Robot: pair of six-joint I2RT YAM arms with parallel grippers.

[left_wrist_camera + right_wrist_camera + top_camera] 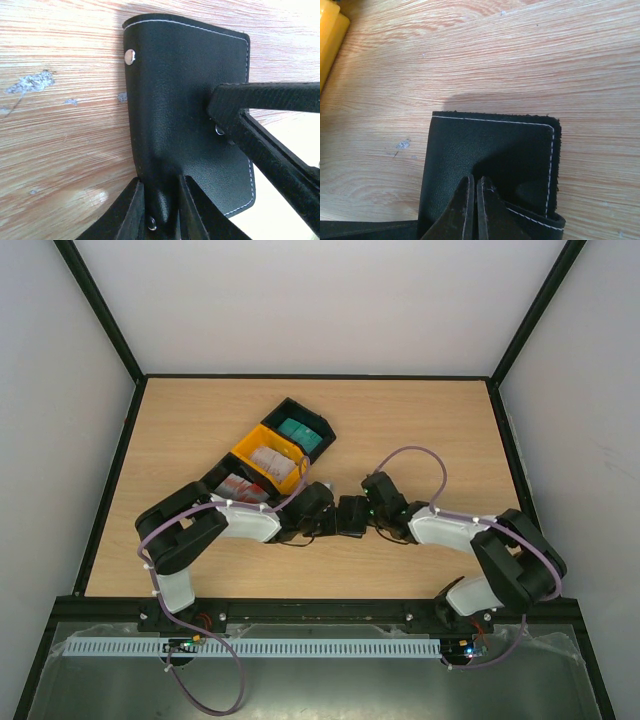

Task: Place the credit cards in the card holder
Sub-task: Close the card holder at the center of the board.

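Left tool (160, 202) narrowly pinches the card holder (185, 85) at its fold; right tool (474, 200) clamps tight on its flap. Print on the credit cards (297, 432) is too small to read.

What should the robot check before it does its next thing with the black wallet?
1. Left gripper clamped on the card holder at its near edge: ok.
2. Right gripper shut with its tips on the holder: ok.
3. Right gripper really pinching a flap: cannot tell.
4. Holder opened so a pocket shows: not ok, only the outer black face shows.
5. Credit cards waiting in the bins: ok.
6. A card in a gripper, ready to slide in: not ok, both grippers are busy at the holder.
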